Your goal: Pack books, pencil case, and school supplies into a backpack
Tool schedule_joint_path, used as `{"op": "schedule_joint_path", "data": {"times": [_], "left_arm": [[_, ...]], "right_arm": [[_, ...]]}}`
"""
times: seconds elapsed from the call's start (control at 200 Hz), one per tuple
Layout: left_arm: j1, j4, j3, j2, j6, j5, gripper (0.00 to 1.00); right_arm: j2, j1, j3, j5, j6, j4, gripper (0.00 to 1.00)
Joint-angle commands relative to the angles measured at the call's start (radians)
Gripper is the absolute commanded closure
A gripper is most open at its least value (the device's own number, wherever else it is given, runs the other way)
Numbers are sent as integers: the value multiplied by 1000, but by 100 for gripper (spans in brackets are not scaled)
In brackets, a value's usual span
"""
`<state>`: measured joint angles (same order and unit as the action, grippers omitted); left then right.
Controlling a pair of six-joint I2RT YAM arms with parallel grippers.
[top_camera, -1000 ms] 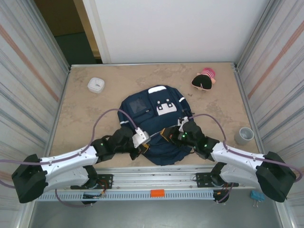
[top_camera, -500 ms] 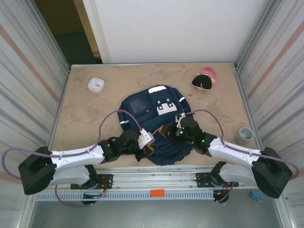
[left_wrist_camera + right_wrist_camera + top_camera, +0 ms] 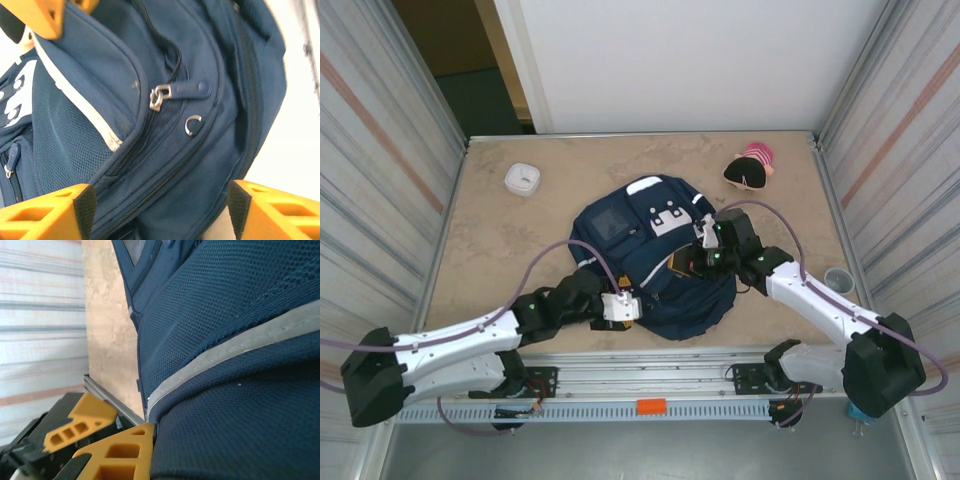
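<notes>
The navy backpack (image 3: 655, 270) lies bunched in the middle of the table, its white patches (image 3: 667, 212) toward the far side. My left gripper (image 3: 622, 308) is open at its near left edge. In the left wrist view the orange fingers (image 3: 60, 215) stand wide over a zip and its pull (image 3: 177, 91) with nothing between them. My right gripper (image 3: 696, 262) is shut on the backpack's fabric (image 3: 240, 340), below a grey stripe (image 3: 235, 352). A pink and black soft pouch (image 3: 750, 168), perhaps the pencil case, lies at the far right. Books and school supplies are out of view.
A small white square box (image 3: 523, 179) sits at the far left. A grey cup (image 3: 838, 285) stands by the right wall. Corrugated walls close in both sides, and a metal rail (image 3: 650, 385) runs along the near edge.
My left gripper has opened and stayed at the backpack's near edge. My right gripper has drawn the fabric up and toward the far side, bunching the backpack.
</notes>
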<state>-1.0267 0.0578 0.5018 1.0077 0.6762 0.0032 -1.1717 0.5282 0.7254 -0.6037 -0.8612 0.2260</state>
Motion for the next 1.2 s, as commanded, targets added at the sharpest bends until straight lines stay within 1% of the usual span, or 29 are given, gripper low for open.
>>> {"op": "schedule_joint_path", "data": {"times": [0.0, 0.065, 0.115, 0.2, 0.421, 0.501, 0.576, 0.611, 0.641, 0.707, 0.777, 0.807, 0.837, 0.927, 0.997, 1.097, 1.158, 1.198], "left_arm": [[27, -87, 39, 68, 160, -35, 26], [40, -128, 49, 105, 177, -17, 26], [51, -168, 48, 126, 185, -7, 28], [76, -212, 53, 149, 180, 43, 32], [85, -251, 63, 154, 191, 139, 32], [98, -227, 81, 181, 206, 150, 36], [100, -176, 109, 217, 229, 124, 38], [102, -169, 115, 231, 234, 111, 42], [104, -165, 118, 242, 236, 102, 47], [117, -160, 120, 249, 222, 88, 68], [130, -121, 128, 234, 190, 114, 88], [130, -101, 131, 220, 171, 131, 95], [131, -82, 134, 205, 140, 150, 100], [130, -29, 131, 158, 49, 225, 100], [129, -31, 110, 130, -28, 270, 100], [123, -74, 68, 95, -145, 273, 100], [122, -90, 52, 82, -204, 251, 100], [122, -99, 47, 79, -243, 242, 100]], "right_arm": [[-10, -7, 61, -98, 89, 43, 100], [-16, -9, 76, -106, 101, 59, 100], [-20, -11, 83, -112, 108, 68, 100], [-21, -16, 85, -118, 111, 73, 100], [-16, -27, 76, -136, 113, 67, 100], [-17, -28, 79, -150, 111, 60, 100], [-15, -29, 84, -162, 112, 60, 100], [-15, -30, 86, -166, 114, 61, 100], [-15, -31, 87, -168, 116, 64, 100], [-14, -36, 88, -170, 128, 75, 100], [-13, -48, 87, -169, 147, 85, 100], [-14, -56, 84, -168, 157, 86, 100], [-17, -66, 82, -168, 169, 87, 100], [-41, -90, 89, -169, 207, 83, 100], [-70, -94, 105, -187, 233, 55, 100], [-93, -94, 115, -218, 273, -11, 100], [-95, -95, 128, -202, 307, -5, 93], [-92, -102, 136, -195, 324, 8, 85]]}}
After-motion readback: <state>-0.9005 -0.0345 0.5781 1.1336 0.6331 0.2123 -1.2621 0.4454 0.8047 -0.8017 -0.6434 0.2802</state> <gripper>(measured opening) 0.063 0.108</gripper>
